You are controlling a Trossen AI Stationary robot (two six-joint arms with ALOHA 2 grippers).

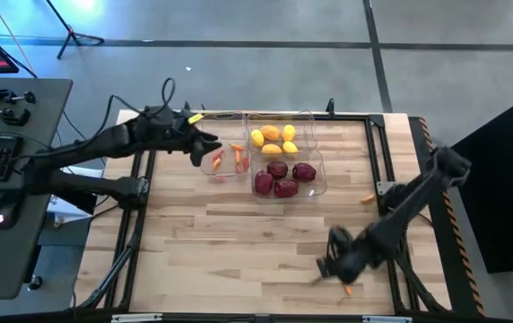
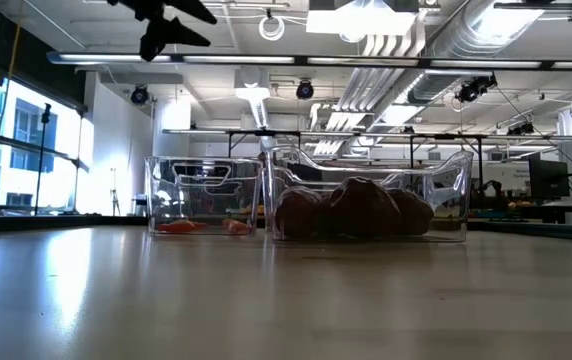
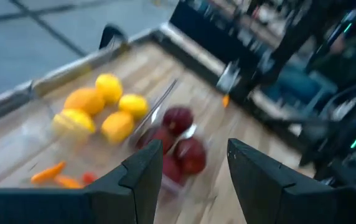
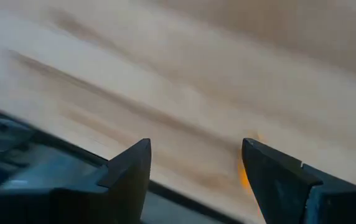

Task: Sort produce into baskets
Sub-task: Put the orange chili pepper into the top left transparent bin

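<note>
Both jaws parted, empty; three baskets (image 1: pixel 279 148): five yellow-orange fruits (image 1: pixel 274 139), four red-purple rounds (image 1: pixel 282 178).

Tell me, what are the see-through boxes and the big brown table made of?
The clear rectangular bins look like glossy hard plastic: you see straight through the walls, and the rims catch the light. The table looks like pale wood with a smooth finish: plank lines and grain show.

From table height, the yellow fruits (image 1: pixel 275 139) sit hidden behind the dark red rounds (image 2: pixel 354 211). The right wrist view is smeared; an orange pepper (image 4: pixel 244 171) shows partly behind a finger (image 4: pixel 284 186).
</note>
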